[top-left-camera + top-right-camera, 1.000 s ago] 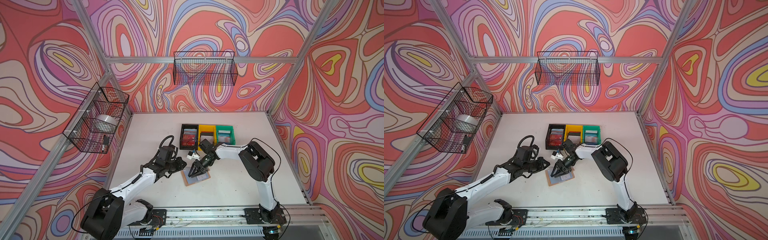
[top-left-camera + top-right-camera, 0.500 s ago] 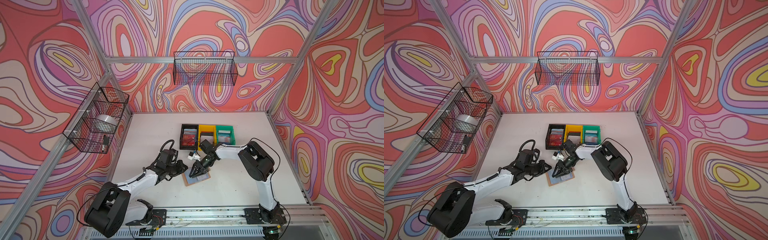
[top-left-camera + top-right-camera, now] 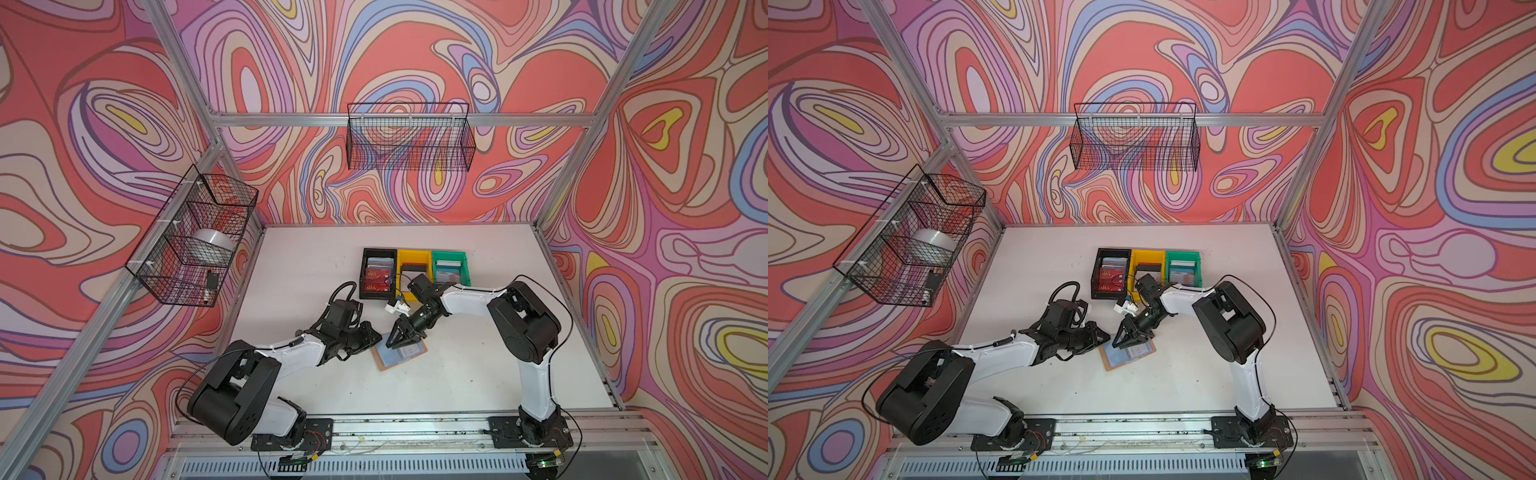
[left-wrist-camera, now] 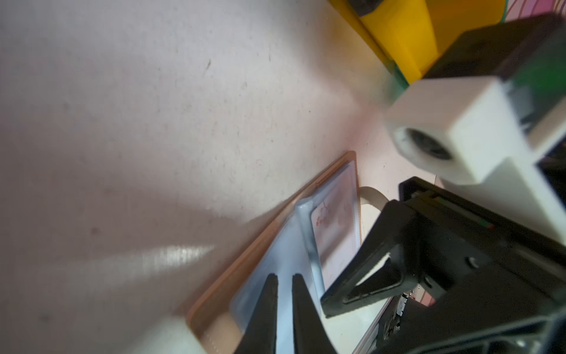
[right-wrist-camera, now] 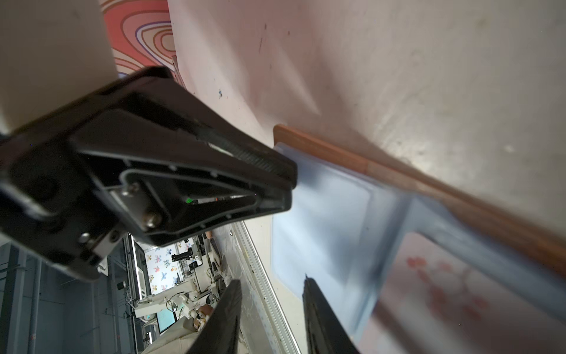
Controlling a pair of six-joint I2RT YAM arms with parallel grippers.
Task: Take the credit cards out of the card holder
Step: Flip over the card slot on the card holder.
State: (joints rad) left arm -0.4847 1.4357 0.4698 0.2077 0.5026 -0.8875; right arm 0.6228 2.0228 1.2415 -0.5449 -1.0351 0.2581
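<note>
My right end effector (image 5: pixel 272 282) hangs spread over the open card holder (image 3: pixel 404 354) on the counter (image 3: pixel 457 374); my left end effector (image 4: pixel 281 277) is nearly pressed together, and I can't tell if it grips anything

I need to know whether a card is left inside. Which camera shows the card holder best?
The left wrist view: the card holder lies open, a white card with red marks in one sleeve. The right wrist view shows the card holder closer but blurs that card. In both top views the card holder is small.
</note>
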